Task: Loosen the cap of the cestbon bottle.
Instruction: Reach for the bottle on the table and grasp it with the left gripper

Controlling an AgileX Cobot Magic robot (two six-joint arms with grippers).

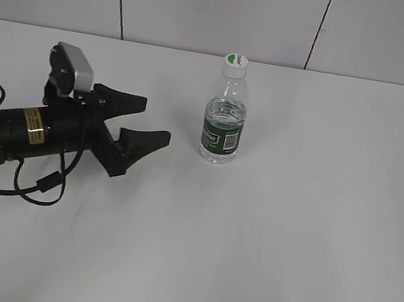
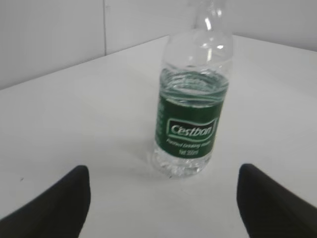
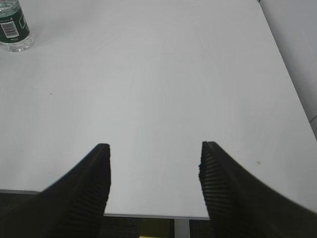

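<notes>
item: cestbon bottle (image 1: 225,120), small clear plastic water bottle, dark green label with a white barcode patch; upright on the white table (image 1: 311,239), near its far edge, a little right of centre in the exterior view. water reaches roughly to the top of the label. the left wrist view shows the label's "cestbon" print facing that camera; the right wrist view shows only the base and label at its top left corner.

item: cap (image 1: 236,62), white with a green patch on top, seated on the bottle neck; nothing touches it.

item: left gripper (image 1: 145,120), black, low over the table to the left of the bottle, fingers spread wide and pointing toward it, apart from it, holding nothing.

item: right gripper (image 3: 154,181), black ribbed fingers spread wide over the near table edge, well apart from the bottle, holding nothing; outside the exterior view.

item: black cable (image 1: 33,189), looped on the table beneath the left arm.
</notes>
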